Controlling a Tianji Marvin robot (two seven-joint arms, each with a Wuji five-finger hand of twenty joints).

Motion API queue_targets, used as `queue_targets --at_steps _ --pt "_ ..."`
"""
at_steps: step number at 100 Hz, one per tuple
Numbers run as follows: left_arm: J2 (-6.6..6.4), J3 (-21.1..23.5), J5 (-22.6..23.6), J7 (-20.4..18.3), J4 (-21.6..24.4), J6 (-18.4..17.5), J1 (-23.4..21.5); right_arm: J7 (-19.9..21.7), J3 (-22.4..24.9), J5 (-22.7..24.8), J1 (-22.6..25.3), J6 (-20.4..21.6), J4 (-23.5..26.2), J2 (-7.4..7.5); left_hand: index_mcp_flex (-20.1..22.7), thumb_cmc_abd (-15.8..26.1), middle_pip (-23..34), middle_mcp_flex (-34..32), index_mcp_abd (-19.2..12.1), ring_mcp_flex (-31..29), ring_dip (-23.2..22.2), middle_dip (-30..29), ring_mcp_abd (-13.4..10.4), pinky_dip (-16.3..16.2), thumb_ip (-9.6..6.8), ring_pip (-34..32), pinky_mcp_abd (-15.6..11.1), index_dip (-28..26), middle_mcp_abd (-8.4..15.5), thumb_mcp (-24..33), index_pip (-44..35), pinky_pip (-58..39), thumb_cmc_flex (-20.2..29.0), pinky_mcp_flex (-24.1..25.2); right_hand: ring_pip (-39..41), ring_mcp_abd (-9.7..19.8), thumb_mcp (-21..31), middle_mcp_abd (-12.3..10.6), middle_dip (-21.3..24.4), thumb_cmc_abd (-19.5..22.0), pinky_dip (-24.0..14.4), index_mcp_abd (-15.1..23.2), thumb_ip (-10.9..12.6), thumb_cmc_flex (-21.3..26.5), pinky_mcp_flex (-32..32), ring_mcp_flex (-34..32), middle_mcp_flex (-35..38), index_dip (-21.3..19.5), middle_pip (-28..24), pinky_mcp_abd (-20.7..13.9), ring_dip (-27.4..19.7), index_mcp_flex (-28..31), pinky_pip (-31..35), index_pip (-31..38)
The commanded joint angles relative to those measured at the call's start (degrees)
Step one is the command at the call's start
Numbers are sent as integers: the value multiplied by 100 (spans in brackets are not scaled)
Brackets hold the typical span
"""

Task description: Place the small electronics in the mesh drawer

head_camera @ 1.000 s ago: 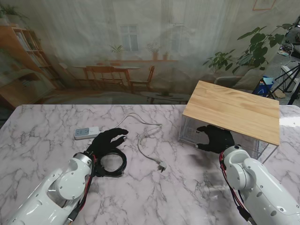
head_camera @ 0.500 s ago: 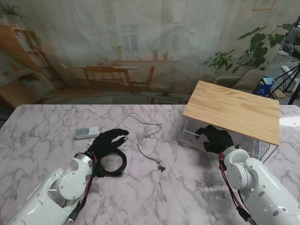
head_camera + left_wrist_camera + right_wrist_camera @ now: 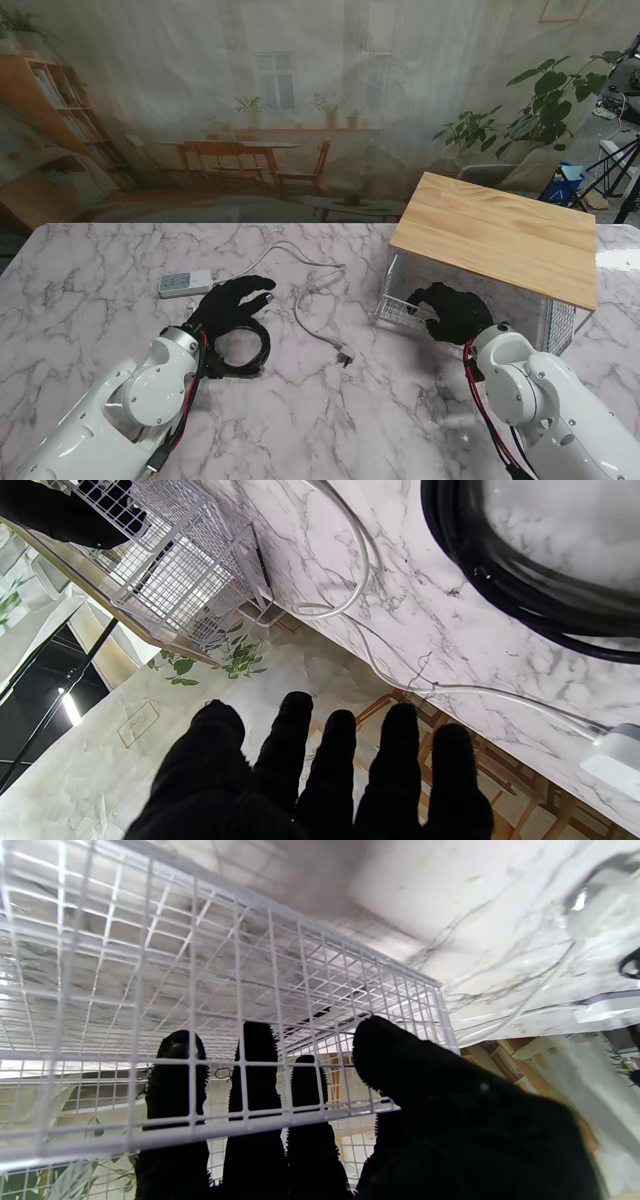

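The white mesh drawer (image 3: 398, 309) sits under a wooden top (image 3: 497, 236) at the right and sticks out a little toward me. My right hand (image 3: 455, 311) is hooked over its front edge, part open; three fingers (image 3: 255, 1080) hook inside the mesh (image 3: 250, 990) with the thumb outside. My left hand (image 3: 232, 303) hovers open, fingers spread, over a coiled black cable (image 3: 241, 350). The black cable (image 3: 525, 580) is not held. A white power strip (image 3: 185, 284) lies just beyond the left hand. A white cable (image 3: 316, 290) with a plug (image 3: 346, 356) lies mid-table.
The marble table (image 3: 90, 280) reaches the backdrop wall. The drawer's frame and wooden top take up the right rear. The left wrist view also catches the mesh drawer (image 3: 175, 570), the white cable (image 3: 350, 580) and the power strip.
My right hand has drawn back toward me with the drawer front in it, and the mesh drawer has slid out from under the wooden top. The left hand has stayed put.
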State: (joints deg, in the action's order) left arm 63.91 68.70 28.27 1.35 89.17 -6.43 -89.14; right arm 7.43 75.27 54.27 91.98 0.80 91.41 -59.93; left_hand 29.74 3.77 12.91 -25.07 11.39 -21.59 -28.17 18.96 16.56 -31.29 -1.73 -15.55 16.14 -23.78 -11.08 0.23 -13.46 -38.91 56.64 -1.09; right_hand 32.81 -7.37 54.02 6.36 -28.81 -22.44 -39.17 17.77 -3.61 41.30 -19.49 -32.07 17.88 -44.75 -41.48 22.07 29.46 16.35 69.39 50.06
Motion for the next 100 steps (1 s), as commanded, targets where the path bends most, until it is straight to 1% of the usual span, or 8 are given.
queue_targets --at_steps 1,10,30,47,65,78,94,100 --pt "1 -25 5 -84 -12 22 14 23 -3 30 129 94 150 0 38 242 -49 -38 4 30 -10 71 -24 -100 149 90 13 -49 122 -144 -25 161 -74 64 426 31 111 -82 -97 364 42 744 -28 424 -68 -87 124 23 -223 5 38 103 163 15" --pt "1 -33 9 -85 -15 30 19 30 32 48 244 135 258 1 44 240 -46 -43 9 30 -11 73 -23 -101 150 90 14 -50 124 -147 -28 160 -80 63 433 33 149 -85 -119 381 69 723 -19 497 -105 -131 172 40 -249 -7 32 137 186 25" --pt "0 -44 16 -91 -19 38 26 207 106 71 506 171 538 19 38 244 -47 -38 10 30 -10 72 -23 -100 149 91 15 -50 129 -145 -27 163 -72 64 451 32 308 -75 -139 393 128 717 -17 580 -214 -212 219 66 -247 -45 25 192 264 48" --pt "1 -55 22 -84 -22 58 30 167 172 140 731 247 730 15 37 243 -47 -37 6 28 -11 72 -24 -101 150 90 21 -50 125 -149 -27 162 -77 62 454 43 434 -72 -113 366 216 659 -47 589 -256 -270 261 132 -177 -111 14 204 313 -9" --pt "1 -61 24 -87 -20 77 33 212 185 105 919 260 912 15 35 244 -48 -30 3 34 -10 72 -27 -101 148 92 14 -50 129 -144 -29 162 -69 63 438 23 324 -23 -95 347 309 546 -66 504 -339 -283 240 234 -145 -140 -2 223 351 -94" --pt "2 -60 23 -84 -23 76 37 227 178 133 1005 259 999 17 35 244 -46 -33 5 38 -10 72 -23 -100 148 92 10 -50 127 -144 -30 165 -69 64 423 5 173 9 -50 399 435 403 -32 481 -407 -303 228 427 -97 -192 -22 140 398 -287" --pt "2 -56 26 -83 -23 73 35 321 193 215 1083 241 1096 30 34 241 -44 -34 8 34 -10 73 -24 -101 148 91 12 -50 132 -143 -29 164 -68 62 268 -16 76 31 40 415 556 294 -2 464 -341 -255 178 626 26 -142 -107 90 330 -495" --pt "2 -54 26 -80 -24 73 34 292 202 204 1103 245 1103 25 32 243 -47 -29 4 33 -10 72 -27 -101 148 90 11 -49 128 -141 -29 165 -65 64 254 -11 92 22 52 399 582 271 11 480 -297 -256 213 651 26 -139 -114 116 305 -499"
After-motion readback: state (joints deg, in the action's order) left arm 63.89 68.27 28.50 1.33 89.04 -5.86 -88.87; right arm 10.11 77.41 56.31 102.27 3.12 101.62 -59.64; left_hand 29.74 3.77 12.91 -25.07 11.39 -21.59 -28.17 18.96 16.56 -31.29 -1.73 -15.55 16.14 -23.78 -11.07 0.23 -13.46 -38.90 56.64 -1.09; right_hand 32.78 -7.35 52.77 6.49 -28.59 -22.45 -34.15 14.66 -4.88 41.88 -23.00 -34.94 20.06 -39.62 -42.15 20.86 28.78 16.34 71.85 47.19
